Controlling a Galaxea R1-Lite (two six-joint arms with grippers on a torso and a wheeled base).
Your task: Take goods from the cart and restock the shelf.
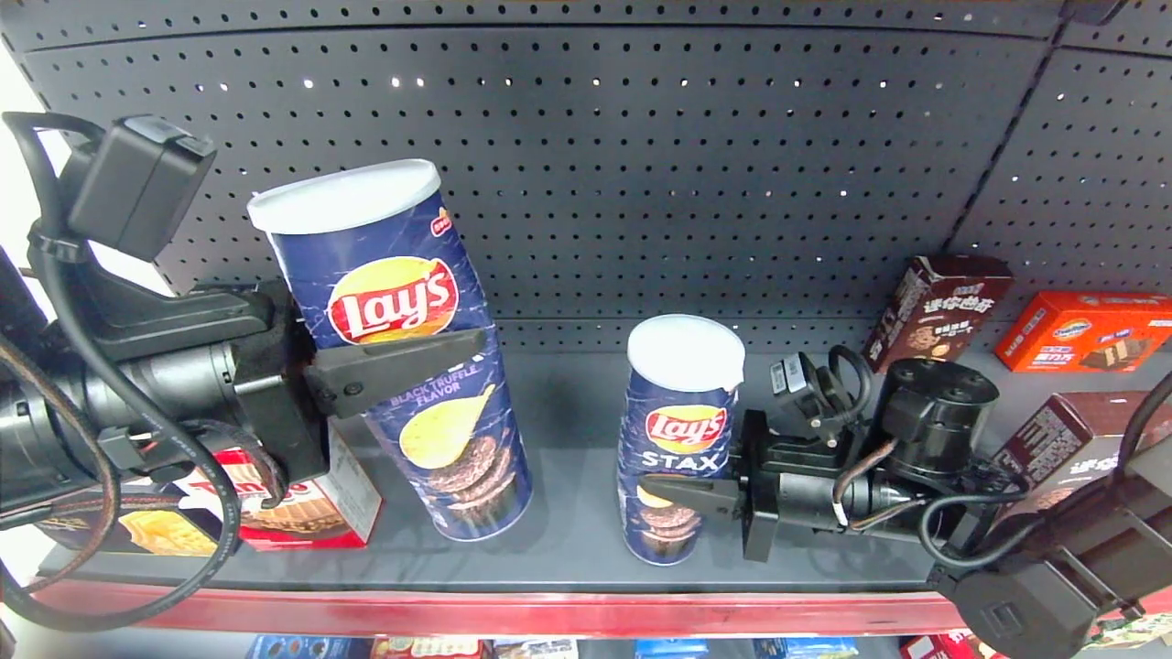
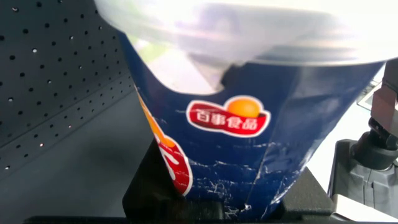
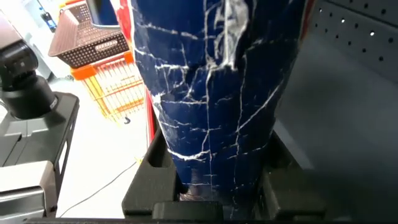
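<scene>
2 chip cans, tall dark-blue cardboard cylinders with white plastic lids, are at the grey metal shelf [image 1: 568, 522], each in a claw. The left can [image 1: 385, 275] is tilted, its lid leaning toward the shelf's left end and its foot low over the deck; whether it touches cannot be told. The left claw [image 1: 430, 352] is clamped across its middle. The right can [image 1: 682, 430] stands upright on the shelf near the red front lip, with the right claw [image 1: 673, 480] closed around its lower half. A perforated grey panel [image 1: 687, 165] backs the shelf. A red-and-white carton [image 1: 320, 513] sits at the shelf's left end; 2 brown cartons [image 1: 943, 307] and 1 orange carton [image 1: 1090, 329] sit at its right end. Off the shelf's front stands 1 orange wire cart [image 3: 118, 93].
</scene>
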